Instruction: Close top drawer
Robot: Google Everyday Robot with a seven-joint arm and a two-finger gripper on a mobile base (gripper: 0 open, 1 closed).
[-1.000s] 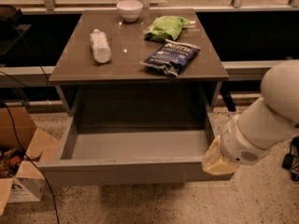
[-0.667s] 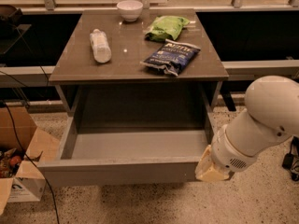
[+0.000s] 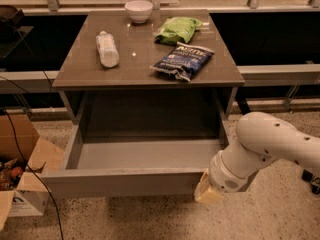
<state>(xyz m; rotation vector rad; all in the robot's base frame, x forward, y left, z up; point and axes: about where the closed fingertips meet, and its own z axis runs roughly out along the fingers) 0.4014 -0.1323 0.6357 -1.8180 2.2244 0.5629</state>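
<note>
Jutting toward 6 o'clock from under the table (image 3: 135, 64), the top drawer (image 3: 120, 183) stands pulled well out with its grey inside bare, so closing it is not yet done. The gripper (image 3: 209, 192) sits at about 5 o'clock in the camera view, touching or just beside the right end of the drawer's front. I judge it is placed there so the arm can push that front toward 12 o'clock. Whether it is spread or pressed together I cannot tell.

Counted: one drawer in sight, with any lower ones hidden beneath it, and one gripper. Four things rest on the table, none of them in the drawer's way:
- one white bowl (image 3: 138, 9) at 12 o'clock
- one bottle (image 3: 107, 49) lying on its side at 10 o'clock
- one green bag (image 3: 179, 29) at 1 o'clock
- one dark blue bag (image 3: 182, 61) at 4 o'clock

One cardboard box (image 3: 22, 184) stands on the floor at 8 o'clock, just beside the drawer's left corner.
</note>
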